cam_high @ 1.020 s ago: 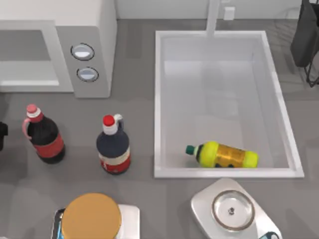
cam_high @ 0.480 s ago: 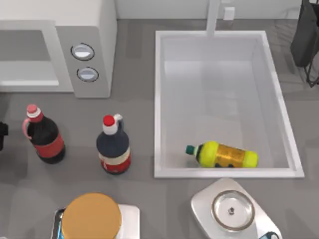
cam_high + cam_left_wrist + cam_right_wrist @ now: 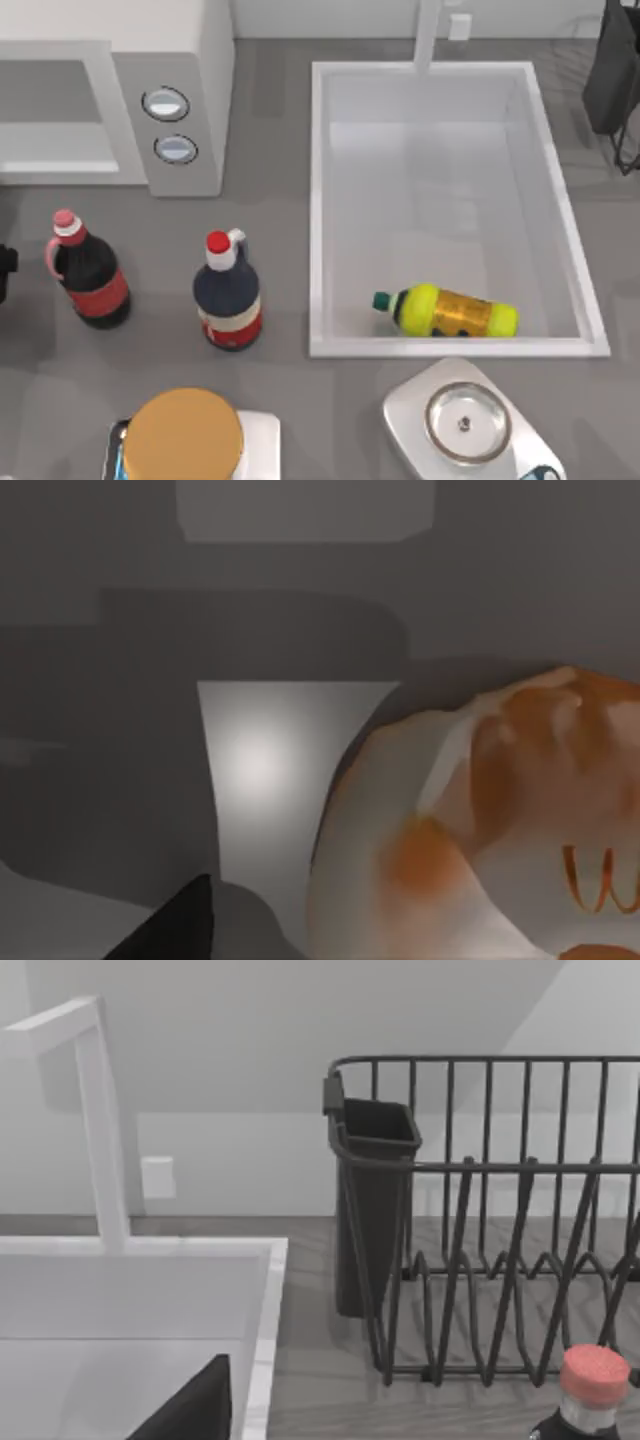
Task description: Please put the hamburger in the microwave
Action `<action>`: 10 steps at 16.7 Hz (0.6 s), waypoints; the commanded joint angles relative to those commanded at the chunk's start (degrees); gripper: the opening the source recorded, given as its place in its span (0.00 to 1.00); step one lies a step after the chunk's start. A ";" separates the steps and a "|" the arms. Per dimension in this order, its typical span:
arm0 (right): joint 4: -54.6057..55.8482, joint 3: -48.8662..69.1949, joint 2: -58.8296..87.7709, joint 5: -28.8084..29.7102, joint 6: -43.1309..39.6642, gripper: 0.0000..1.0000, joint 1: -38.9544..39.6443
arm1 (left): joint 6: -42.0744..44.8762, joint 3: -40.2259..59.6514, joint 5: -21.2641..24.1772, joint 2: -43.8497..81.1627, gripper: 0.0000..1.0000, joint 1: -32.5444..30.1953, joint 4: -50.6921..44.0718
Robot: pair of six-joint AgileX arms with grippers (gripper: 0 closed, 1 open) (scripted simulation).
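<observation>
From the top view I see a round orange-brown thing at the lower left of the frame, resting on a white tray (image 3: 262, 436) at the bottom edge of the grey desk (image 3: 270, 200). The microwave (image 3: 120, 95) fills the upper left corner, its grey panel with two round dials (image 3: 166, 104) facing down the frame.

Between them stand two dark bottles: one with a pink cap (image 3: 88, 272) at the left, one with a red cap (image 3: 228, 295) nearer the middle. The white sink (image 3: 445, 75) takes the right half, with a yellow bottle (image 3: 448, 311) lying on its side along the lower wall. Just below the sink sits a silver scale (image 3: 462, 420). A dark rack (image 3: 615, 80) shows at the upper right corner.

My left wrist view looks close onto the hamburger (image 3: 500, 830); a dark tip of the left claw (image 3: 175, 925) shows at the lower edge, and I cannot tell whether it is apart or together. My right wrist view shows the sink, the rack (image 3: 490, 1220) and a dark tip of the right claw (image 3: 195, 1405); its state I cannot tell either.
</observation>
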 joint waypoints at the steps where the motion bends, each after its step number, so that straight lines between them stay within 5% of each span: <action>1: 0.00 0.00 0.00 0.00 0.00 1.00 0.00 | 0.00 0.00 0.00 0.00 0.00 0.00 0.00; 10: 0.00 0.00 0.00 0.00 0.00 1.00 0.00 | 0.70 0.90 -0.16 -5.66 0.00 0.95 -6.11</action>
